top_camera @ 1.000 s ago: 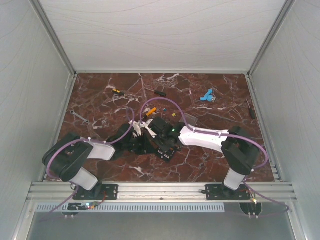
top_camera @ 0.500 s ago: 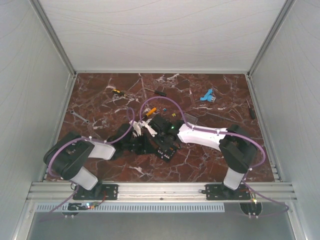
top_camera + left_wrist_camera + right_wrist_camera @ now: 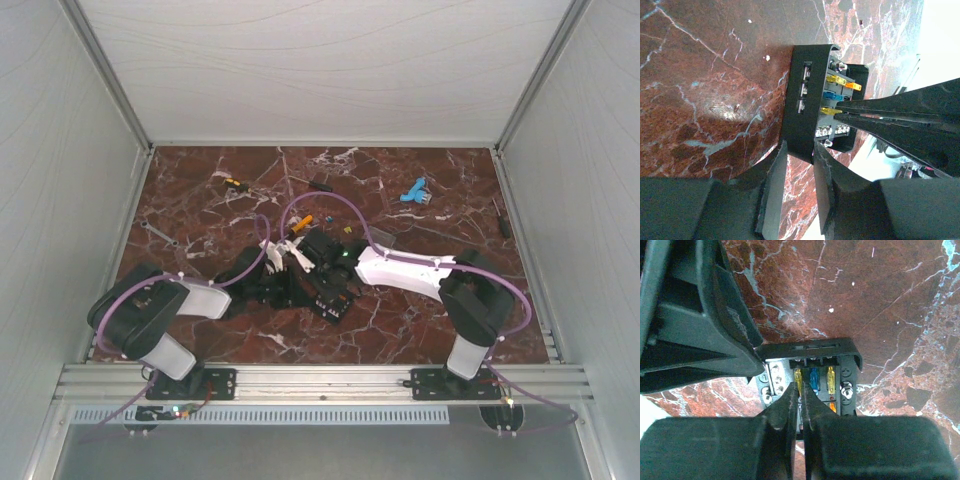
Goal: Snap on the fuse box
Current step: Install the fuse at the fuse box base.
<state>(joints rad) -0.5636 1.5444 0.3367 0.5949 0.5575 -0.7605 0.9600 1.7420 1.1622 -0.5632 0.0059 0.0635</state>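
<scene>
**At the fuse box: both grippers engaged**

On its near wall you find the left gripper clamped, the wall pinched between its fingers. Over its open face, your right gripper has its jaws pressed together, tips at the yellow and blue fuses. The fuse box stands on the marble table between both arms

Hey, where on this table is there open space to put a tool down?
Bare marble lies along the near edge of the table between the arm bases, and at the far right between the blue part and the dark tool. The centre is crowded: the left gripper and right gripper meet at the fuse box, and small parts dot the area just behind the grippers.
</scene>
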